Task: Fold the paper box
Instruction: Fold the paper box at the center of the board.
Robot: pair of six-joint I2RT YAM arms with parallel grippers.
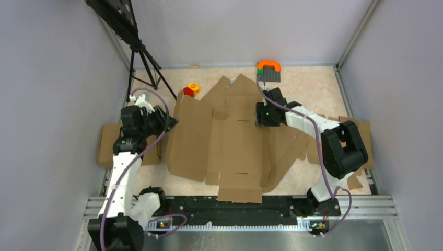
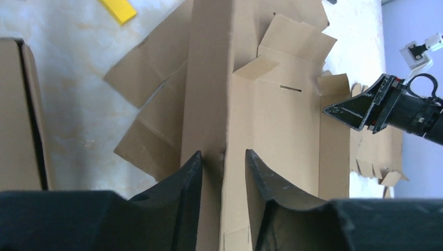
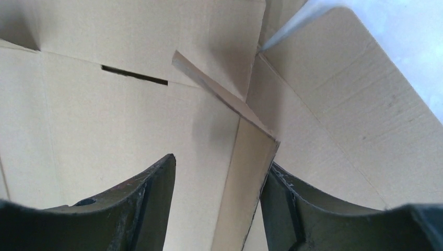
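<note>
The paper box (image 1: pixel 235 141), a broad die-cut sheet of brown corrugated cardboard with flaps, tabs and crease lines, is spread across the middle of the pale, marbled worktop (image 1: pixel 308 83). Its left panel is tilted up along a crease, while the centre lies flat. A narrow slit (image 3: pixel 134 75) is cut into the smooth inner face. The left pincer (image 2: pixel 223 170) is set at the raised panel's edge, its curved black fingers parted on either side of the cardboard and not clamped. The right pincer (image 3: pixel 219 183) is held open over the box's far right corner, and a thin, lifted flap edge is seen between its matte, scuffed fingers.
</note>
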